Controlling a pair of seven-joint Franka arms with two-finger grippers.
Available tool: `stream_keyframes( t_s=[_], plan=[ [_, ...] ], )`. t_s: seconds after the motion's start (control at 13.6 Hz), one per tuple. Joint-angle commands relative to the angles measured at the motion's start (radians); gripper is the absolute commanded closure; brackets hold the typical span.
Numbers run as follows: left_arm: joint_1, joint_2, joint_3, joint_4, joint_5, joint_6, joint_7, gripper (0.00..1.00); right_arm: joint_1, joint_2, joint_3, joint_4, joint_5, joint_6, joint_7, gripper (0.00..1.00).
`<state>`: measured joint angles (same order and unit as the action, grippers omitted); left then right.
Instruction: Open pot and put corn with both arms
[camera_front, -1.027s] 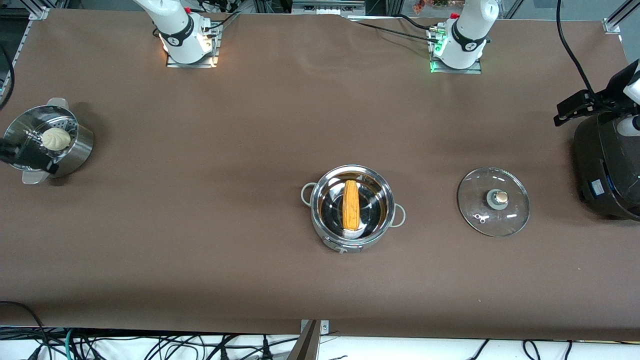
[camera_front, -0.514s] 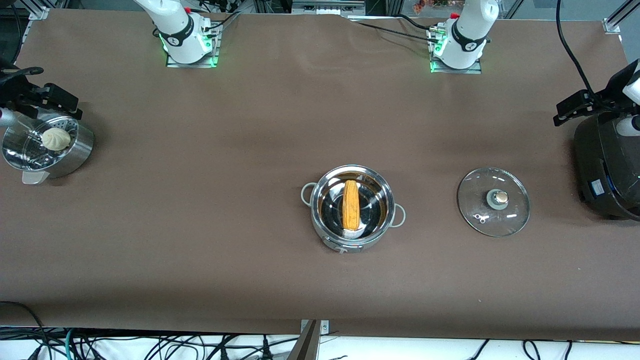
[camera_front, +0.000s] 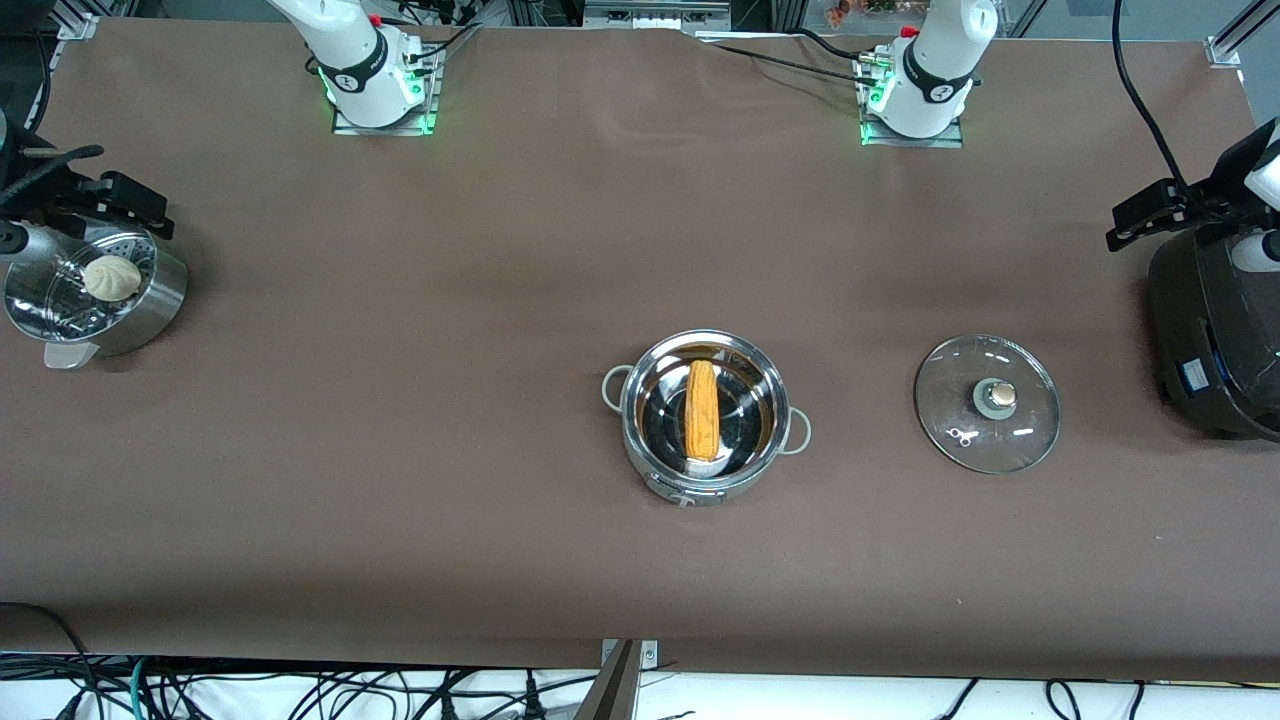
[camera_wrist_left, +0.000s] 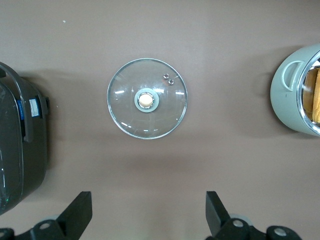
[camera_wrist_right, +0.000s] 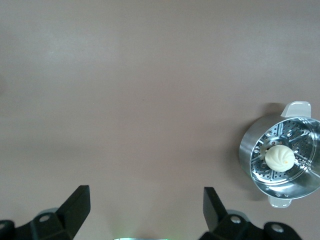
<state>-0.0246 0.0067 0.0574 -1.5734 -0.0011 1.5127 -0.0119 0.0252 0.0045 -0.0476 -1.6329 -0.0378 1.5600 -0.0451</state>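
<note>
Corn cob (camera_front: 703, 410) in pot (camera_front: 700, 350), glass lid (camera_front: 987, 403) off. Left gripper (camera_wrist_left: 149, 220), right gripper (camera_wrist_right: 146, 216) jaws released, empty. Keep clear.

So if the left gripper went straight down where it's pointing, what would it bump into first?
Probably the glass lid on the table. The left gripper is open and points down at the glass lid, though the depth is hard to judge.
</note>
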Motion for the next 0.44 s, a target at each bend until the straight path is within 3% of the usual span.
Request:
stream_keyframes(
  t_s=[0.0, 0.37],
  plan=[
    [-0.008, 0.010, 0.007, 0.027, 0.018, -0.022, 0.018, 0.00, 0.008, 0.045, 0.009, 0.070, -0.042, -0.012, -0.012, 0.00],
    [-0.012, 0.009, 0.004, 0.027, 0.018, -0.029, 0.009, 0.00, 0.012, 0.049, 0.008, 0.071, -0.033, -0.006, -0.004, 0.00]
  ],
)
